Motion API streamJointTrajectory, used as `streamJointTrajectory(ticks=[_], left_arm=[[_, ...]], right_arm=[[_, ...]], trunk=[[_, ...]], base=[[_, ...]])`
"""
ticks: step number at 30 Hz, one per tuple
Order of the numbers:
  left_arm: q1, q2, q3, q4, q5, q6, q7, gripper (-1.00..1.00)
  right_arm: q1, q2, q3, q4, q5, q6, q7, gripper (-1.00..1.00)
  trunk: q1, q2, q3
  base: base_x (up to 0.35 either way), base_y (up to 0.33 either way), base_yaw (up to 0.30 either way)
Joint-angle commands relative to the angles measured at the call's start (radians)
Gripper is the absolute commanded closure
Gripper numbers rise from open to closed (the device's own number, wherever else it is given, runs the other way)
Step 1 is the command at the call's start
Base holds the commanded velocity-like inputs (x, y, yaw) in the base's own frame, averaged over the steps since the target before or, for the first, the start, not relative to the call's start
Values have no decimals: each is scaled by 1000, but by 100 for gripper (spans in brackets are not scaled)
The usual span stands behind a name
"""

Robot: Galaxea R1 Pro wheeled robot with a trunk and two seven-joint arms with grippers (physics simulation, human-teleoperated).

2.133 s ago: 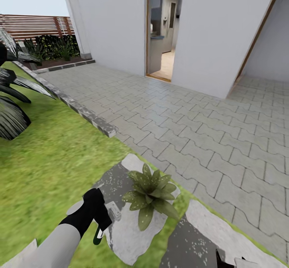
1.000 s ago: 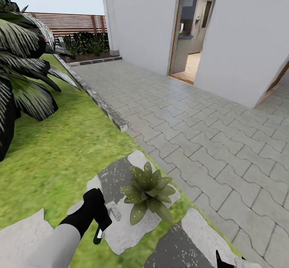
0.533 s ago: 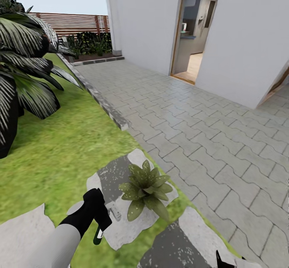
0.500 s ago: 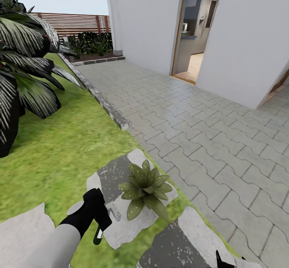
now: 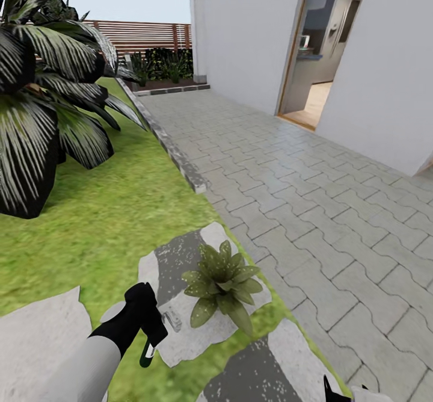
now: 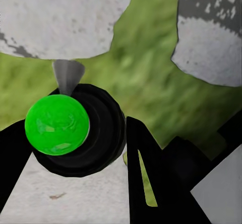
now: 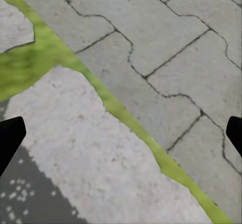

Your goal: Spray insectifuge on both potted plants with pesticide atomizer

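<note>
My left pincer [image 5: 150, 330] is clamped on the pesticide atomizer [image 5: 147, 354], bottle hanging down from the grip over the lawn [image 5: 114, 221]. In the left wrist view, fingers [image 6: 151, 183] flank the atomizer's black end and green cap [image 6: 57, 125].

Landmark: the potted plant [image 5: 222, 281], a speckled rosette sitting on a pale stepping stone [image 5: 192, 330].
- Left pincer and atomizer: just beside the plant, on its lawn side, not touching the leaves.
- Grey block paving [image 5: 313, 209]: on the plant's other side, running to the white house wall [image 5: 240, 35] and an open doorway [image 5: 319, 47].
- Big dark striped-leaf shrub [image 5: 42, 101]: well apart from the plant, far across the grass.
- Brown slat fence [image 5: 144, 32]: beyond the shrub.

Right pincer [image 7: 121, 133]: fingertips [image 7: 10, 133] wide apart over a stepping stone's edge and paving, holding nothing.
</note>
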Motion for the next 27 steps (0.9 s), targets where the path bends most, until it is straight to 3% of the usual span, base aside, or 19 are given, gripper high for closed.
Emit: streamJointTrajectory(ticks=[1, 8, 17, 27], left_arm=[[-1, 0, -1, -1, -6, 7, -6, 100], [-1, 0, -1, -2, -6, 7, -7, 100], [-1, 0, -2, -3, -6, 6, -6, 100], [0, -2, -3, -2, -7, 6, -4, 100]], right_arm=[[-1, 1, -8, -1, 4, -3, 8, -100], [-1, 1, -8, -1, 4, -3, 8, -100], [-1, 1, -8, -1, 4, -3, 8, -100], [-1, 1, -8, -1, 4, -3, 8, -100]], trunk=[[0, 0, -1], [0, 0, -1], [0, 0, -1], [0, 0, -1]], base=[[11, -15, 25], [2, -3, 15], [0, -6, 207], [0, -235, 11]])
